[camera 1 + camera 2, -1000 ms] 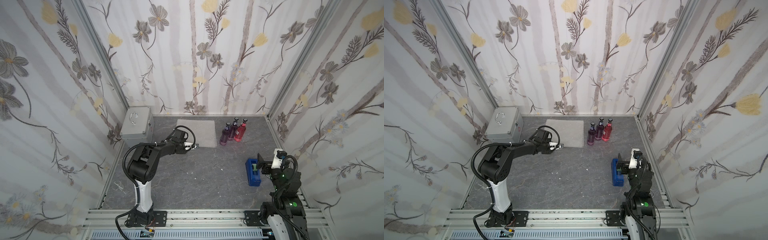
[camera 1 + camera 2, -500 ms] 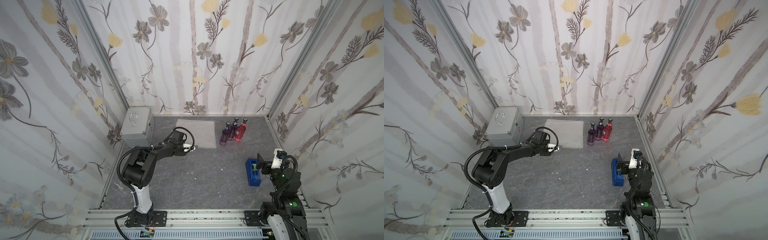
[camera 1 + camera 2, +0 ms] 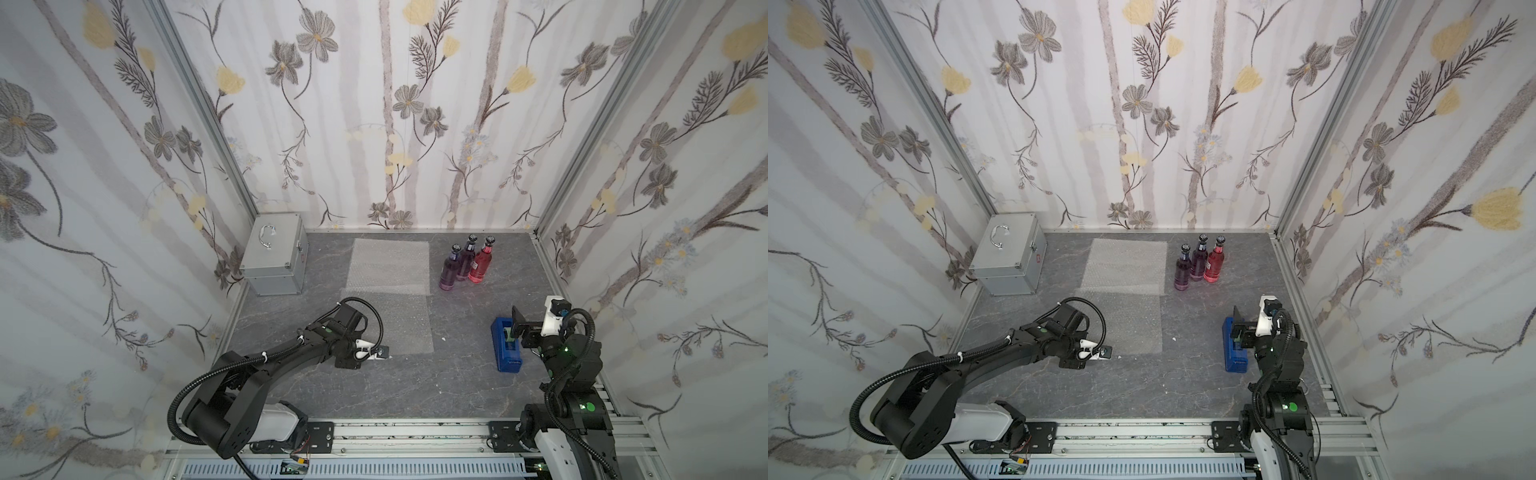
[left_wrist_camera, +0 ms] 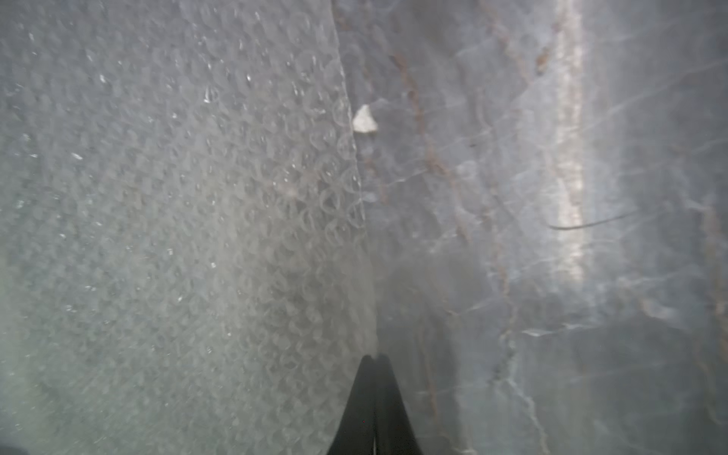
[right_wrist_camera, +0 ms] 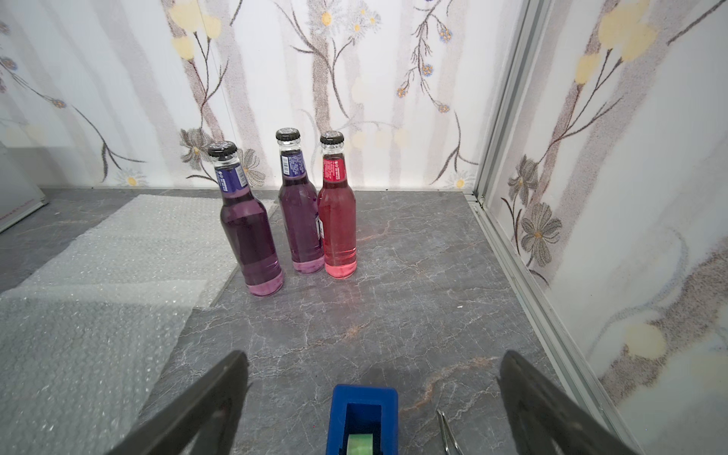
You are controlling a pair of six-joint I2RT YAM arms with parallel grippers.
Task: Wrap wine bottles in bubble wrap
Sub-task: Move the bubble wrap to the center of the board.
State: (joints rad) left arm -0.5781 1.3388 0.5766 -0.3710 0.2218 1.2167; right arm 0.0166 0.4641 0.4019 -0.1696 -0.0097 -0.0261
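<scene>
The step in hand looks like drawing one sheet of bubble wrap [image 3: 401, 324] out to the table's middle so a bottle can be laid on it. The left gripper [image 4: 372, 368] is pinched shut on that sheet's near edge, which runs straight into the closed tips in the wrist view. Any pull should go low, slow and flat, or the thin film may slip free or fold under. The right gripper [image 5: 373, 356] stands wide open and empty over the blue tape dispenser [image 3: 505, 345] at 4 o'clock. The sheet is translucent, whitish and dimpled, lying flat at centre, its far edge meeting a second sheet [image 3: 388, 262] at 12 o'clock. The wine bottles [image 3: 465, 266] stand upright at 1 o'clock — two purple, one red-pink, all unwrapped.
</scene>
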